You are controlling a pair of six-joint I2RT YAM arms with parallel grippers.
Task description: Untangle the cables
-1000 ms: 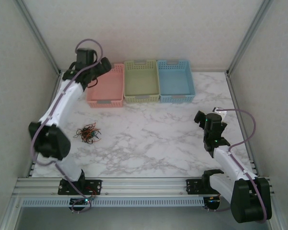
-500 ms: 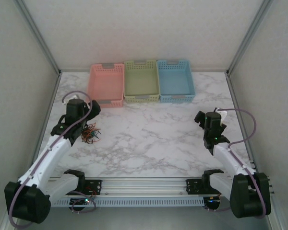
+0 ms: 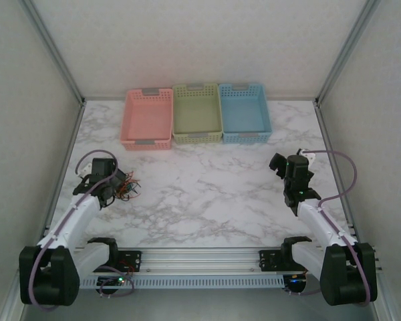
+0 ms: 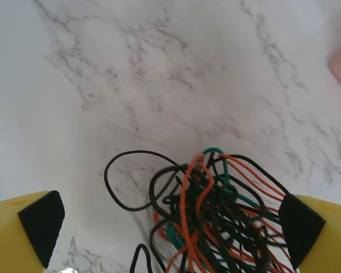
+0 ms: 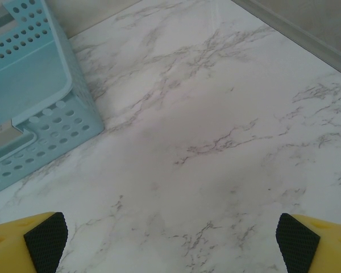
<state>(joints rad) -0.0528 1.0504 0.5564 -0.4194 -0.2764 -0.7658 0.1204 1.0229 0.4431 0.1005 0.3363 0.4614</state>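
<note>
Cables (image 4: 216,227), black, orange and teal, lie in one knot on the counter (image 3: 207,200) near its left edge, well short of the baskets (image 3: 197,117) at the far edge. Left gripper (image 4: 170,227) hangs right over the knot, jaws wide apart, holding nothing. It would do best to take one outlying strand, such as the black loop (image 4: 105,177), not the whole heap, and pull slowly. Right gripper (image 5: 170,233), wide open and empty near the right edge, could pin the rest.

The cables (image 4: 216,222) ran off the left wrist view's bottom edge; from above, the left claw (image 3: 117,186) hid part of them, strands too small to separate.
</note>
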